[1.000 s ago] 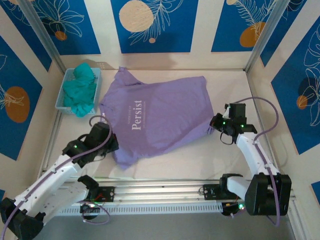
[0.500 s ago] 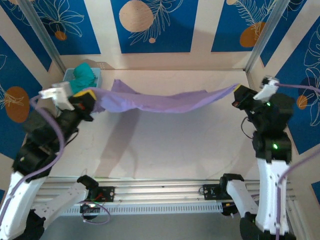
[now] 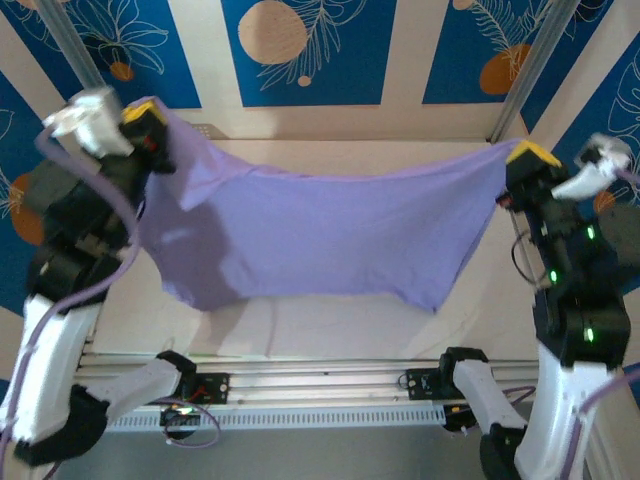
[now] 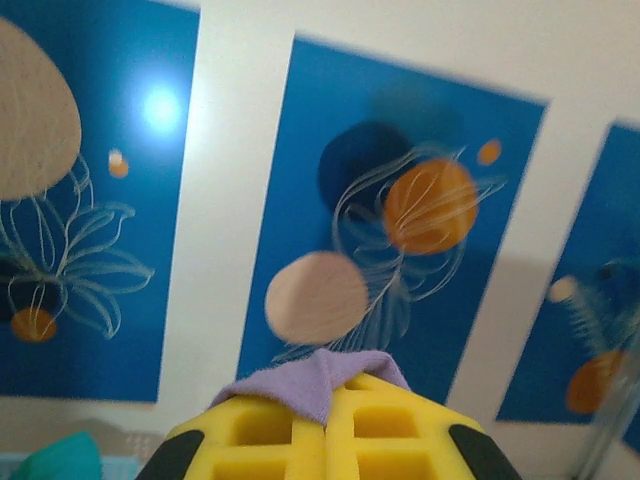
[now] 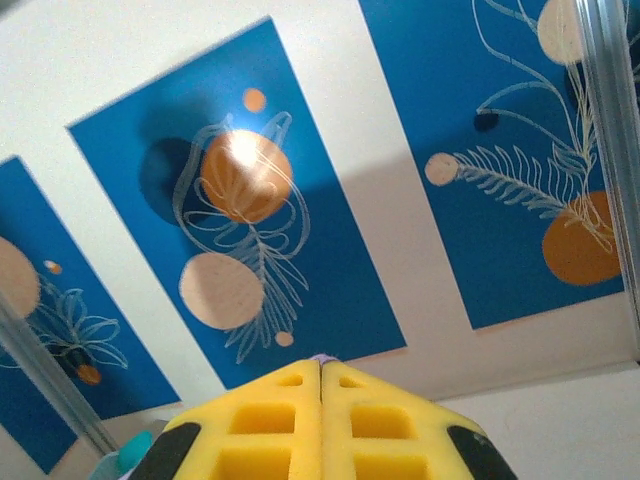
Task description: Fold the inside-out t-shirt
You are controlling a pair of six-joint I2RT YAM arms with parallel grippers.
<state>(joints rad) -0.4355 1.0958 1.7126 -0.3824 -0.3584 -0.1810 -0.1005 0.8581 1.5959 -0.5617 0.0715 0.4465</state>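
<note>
The lavender inside-out t-shirt [image 3: 320, 235] hangs spread in the air between both arms, sagging in the middle above the table. My left gripper [image 3: 152, 112] is raised at the upper left, shut on one edge of the shirt; a purple fold [image 4: 318, 378] pokes out between its yellow fingers [image 4: 260, 435]. At the upper right, my right gripper [image 3: 522, 156] is shut on the opposite edge, with only a sliver of purple cloth [image 5: 320, 357] showing at the tips of its yellow fingers [image 5: 375, 420].
The white table [image 3: 330, 320] lies under the hanging shirt, with the metal rail [image 3: 320, 385] along its near edge. A corner of teal cloth [image 4: 50, 458] shows low at the left. Blue patterned walls [image 3: 310, 50] enclose the back and sides.
Both arms have lifted the shirt off the table, where it lay flat, and pulled it up and apart. It now hangs stretched wide between the raised grippers.
</note>
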